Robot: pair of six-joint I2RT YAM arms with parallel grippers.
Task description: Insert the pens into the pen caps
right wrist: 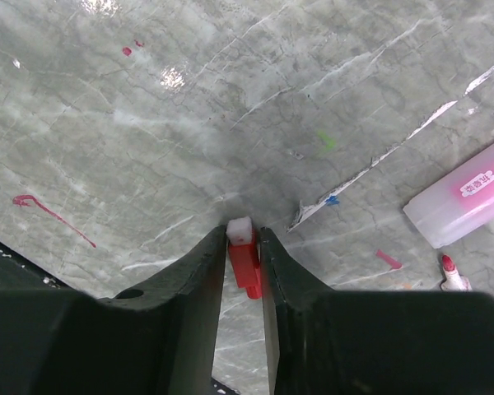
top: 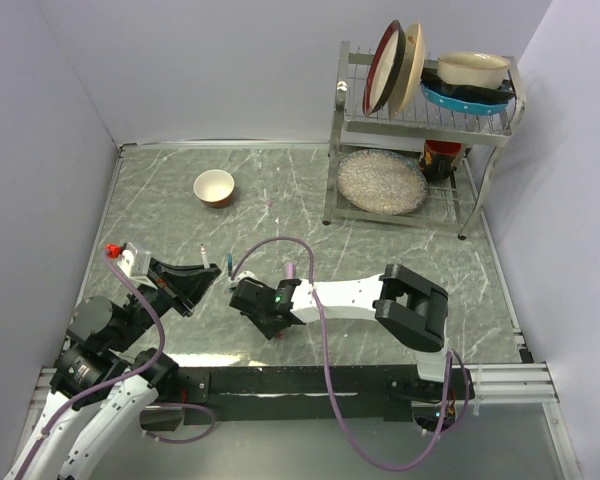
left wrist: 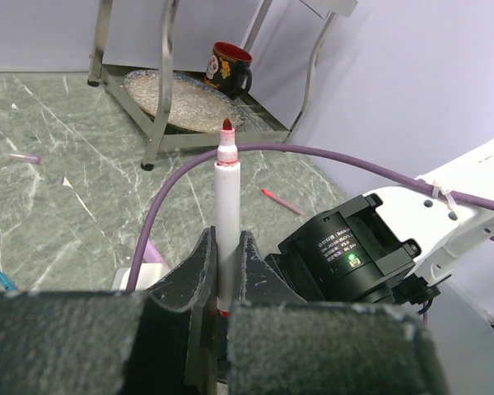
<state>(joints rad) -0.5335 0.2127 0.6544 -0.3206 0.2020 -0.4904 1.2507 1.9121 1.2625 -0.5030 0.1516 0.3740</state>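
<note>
can't see: the bottom end of the pen (left wrist: 227, 189) is buried between my left fingers, so no idea how much of it is down in there
fuzzy: the red cap (right wrist: 245, 267) has a white bit at its far end, can't tell what that is
overhead view: pen and red cap are both tiny but can just be picked out, honestly
cut off: a second pen (right wrist: 451, 278) pokes in at the bottom edge of the right wrist view, only a red tip and a bit of white showing; a teal pen (left wrist: 3, 281) slips behind my left claw (left wrist: 226, 237)
left claw: squeezed tight on the pen, white barrel sticking straight out, red tip bare
right claw (right wrist: 243, 232): jaws nearly together, around the red cap, right down at the worktop (right wrist: 148, 123); can't tell if it touches
pink bottle (right wrist: 465, 197): lying flat on the worktop, off to the right of my right claw
left arm (top: 110, 330): comes in from the left, claw aimed right
right arm (top: 350, 292): forearm stretched leftward, claw tipped down, close to the left claw
</note>
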